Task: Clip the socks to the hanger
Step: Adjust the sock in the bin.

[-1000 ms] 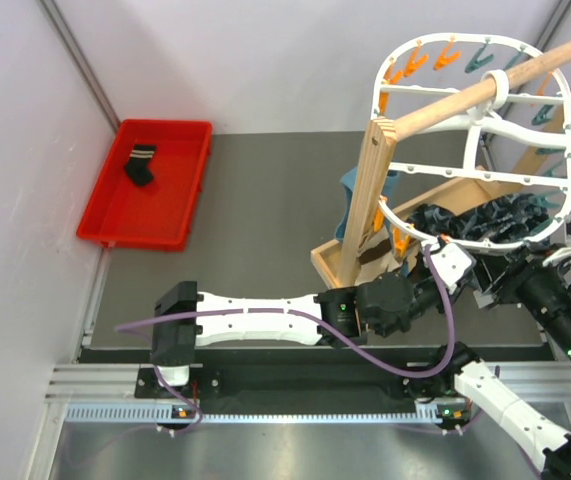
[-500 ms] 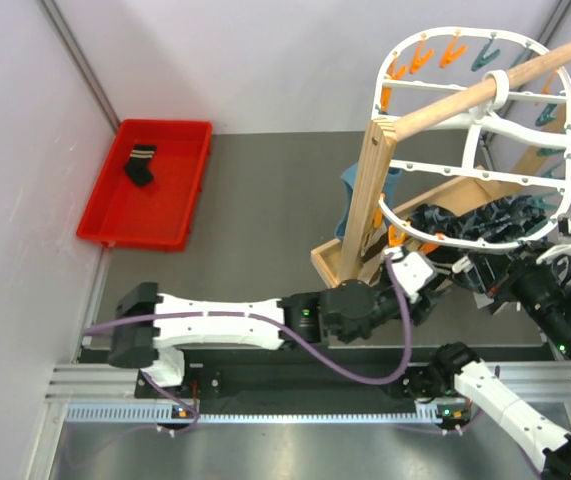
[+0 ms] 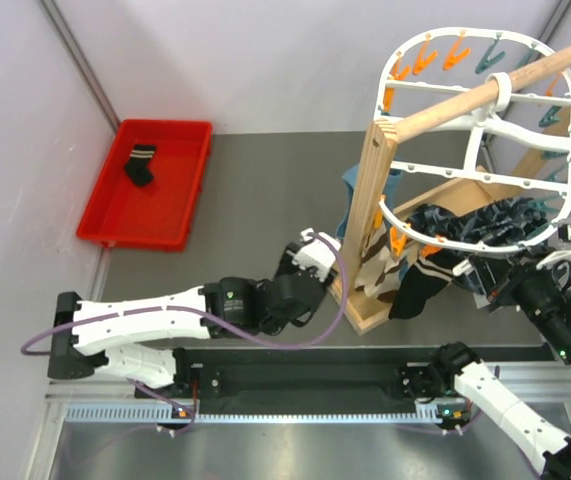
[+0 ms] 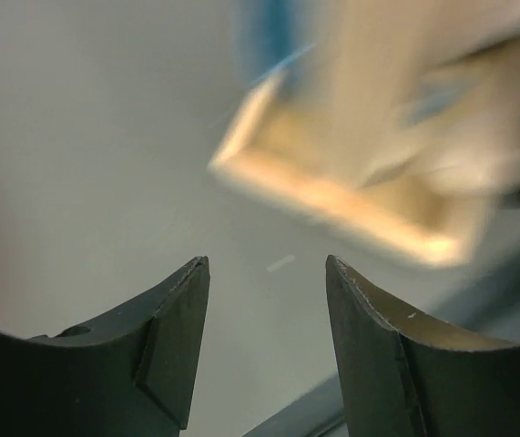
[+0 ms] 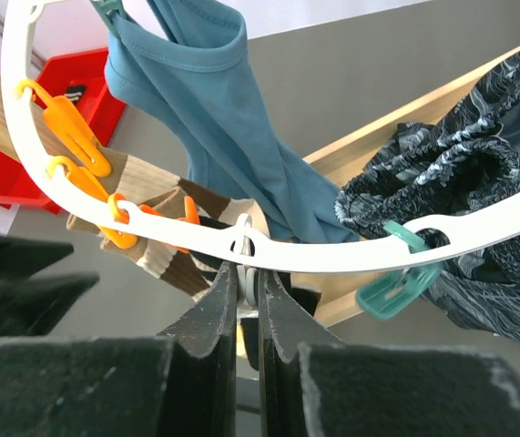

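From above, the white hanger (image 3: 500, 127) hangs on the pole of a wooden rack (image 3: 375, 190) at the right side of the grey desk (image 3: 255, 180). A teal garment (image 3: 350, 195) and a dark patterned cloth (image 3: 485, 222) are draped from it. A banded sock (image 3: 375, 270) and a dark sock (image 3: 420, 290) dangle side by side below the hanger's near rim (which peg carries the dark one is hidden). One black sock (image 3: 140, 165) with a striped cuff lies in the red tray (image 3: 93, 225) at the desk's far left corner. The left tool (image 3: 310, 255) moves high over the desk just left of the rack's base, and the right tool (image 3: 470, 268) reaches under the near rim from the right edge. The left wrist view shows that tool's fingers (image 4: 173, 337) standing apart with nothing between them, released, above bare desk, the rack's base blurred beyond. The right wrist view shows the right tool clenched just beneath the white rim, between orange pegs (image 5: 118, 228) on the banded sock and a teal peg (image 5: 396, 287); whether its fingers pinch a peg I cannot tell.
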